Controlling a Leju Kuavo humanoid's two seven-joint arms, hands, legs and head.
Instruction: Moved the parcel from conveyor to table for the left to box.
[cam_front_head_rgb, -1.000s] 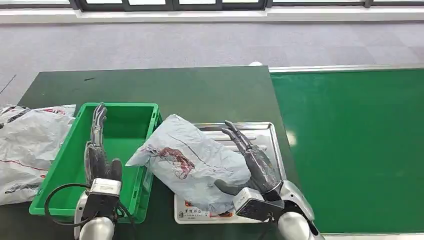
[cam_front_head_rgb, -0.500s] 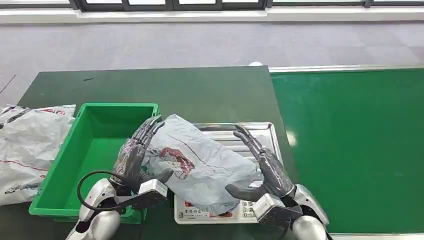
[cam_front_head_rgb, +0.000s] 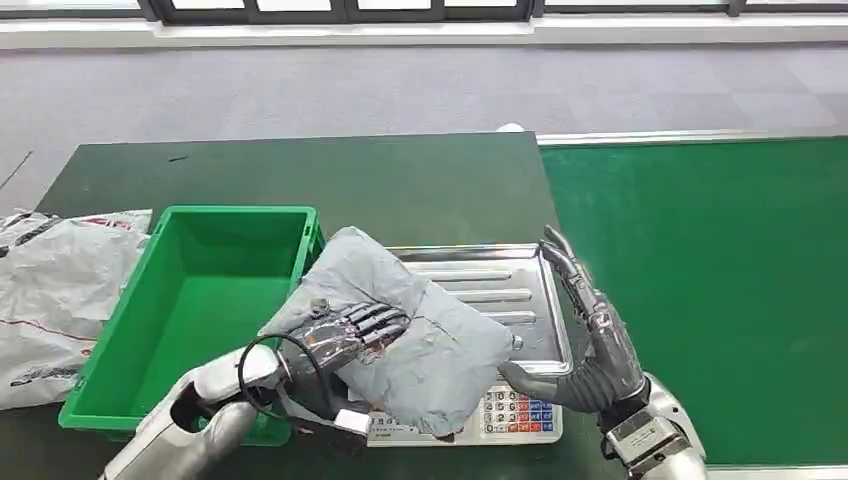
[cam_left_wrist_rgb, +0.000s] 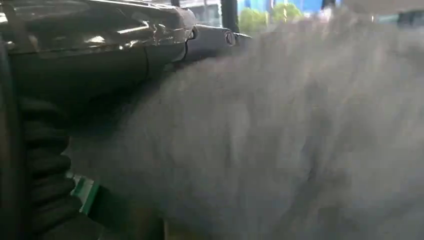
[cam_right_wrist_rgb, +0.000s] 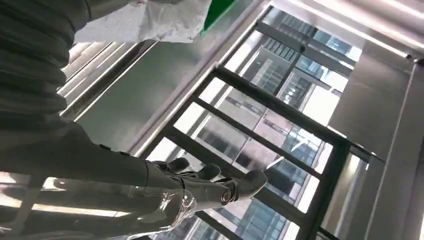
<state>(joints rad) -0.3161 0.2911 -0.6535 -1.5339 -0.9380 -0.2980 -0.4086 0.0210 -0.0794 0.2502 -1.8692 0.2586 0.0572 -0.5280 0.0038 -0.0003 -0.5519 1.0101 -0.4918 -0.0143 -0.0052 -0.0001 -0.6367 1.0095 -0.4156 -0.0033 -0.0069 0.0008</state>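
The dark green table (cam_front_head_rgb: 400, 185) carries four items. A green plastic bin (cam_front_head_rgb: 160, 330) stands on its left part, open side up. Just beside the bin's left wall lies a heap of white plastic bags (cam_front_head_rgb: 50, 290), reaching the picture's left edge. To the right of the bin stands a weighing scale (cam_front_head_rgb: 500, 415) with a keypad on its near face and a ribbed steel pan (cam_front_head_rgb: 500, 290) on top. A grey parcel (cam_front_head_rgb: 430, 340) lies across the pan, with one end over the bin's right rim. A bright green conveyor belt (cam_front_head_rgb: 700, 290) adjoins the table's right edge.
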